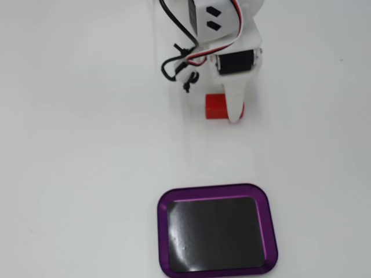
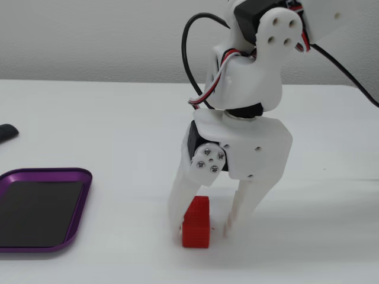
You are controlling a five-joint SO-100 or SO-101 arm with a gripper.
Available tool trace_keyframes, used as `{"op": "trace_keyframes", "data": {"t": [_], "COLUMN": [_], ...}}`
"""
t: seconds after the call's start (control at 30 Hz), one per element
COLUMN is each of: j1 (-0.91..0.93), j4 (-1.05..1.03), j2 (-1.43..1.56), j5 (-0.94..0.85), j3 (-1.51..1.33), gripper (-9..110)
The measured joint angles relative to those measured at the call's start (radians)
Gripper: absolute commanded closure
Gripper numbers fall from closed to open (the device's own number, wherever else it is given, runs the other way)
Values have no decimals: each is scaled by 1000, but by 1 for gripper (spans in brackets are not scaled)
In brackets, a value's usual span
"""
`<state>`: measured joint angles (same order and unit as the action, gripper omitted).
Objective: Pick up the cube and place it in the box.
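Red plastic, the cube (image 2: 196,223) looks light, stiff and slightly grippy. It sits mid-tabletop, away from the box (image 1: 164,231), between wide jaws. I would grasp its two long sides.

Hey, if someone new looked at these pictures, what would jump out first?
The red cube on the white table, sitting between the white gripper's open fingers, which reach down on either side of it. Next, the purple-rimmed box, empty, lying apart from the cube near the bottom edge of the top-down fixed view.
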<state>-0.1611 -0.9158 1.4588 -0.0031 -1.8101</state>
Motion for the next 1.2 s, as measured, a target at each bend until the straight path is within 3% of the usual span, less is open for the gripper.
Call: {"op": "trace_keyframes", "data": {"t": [0.07,0.3,0.5,0.73,0.9,1.2], "j1": [0,0,15,141,169,181], "j4": [2,-28,-21,411,612,643], "j2": [0,28,239,379,258,-127], "j5": [-5,-48,-141,-256,-331,-354], "j3": [0,12,25,17,18,293], "gripper": [103,102,102,102,102,102]}}
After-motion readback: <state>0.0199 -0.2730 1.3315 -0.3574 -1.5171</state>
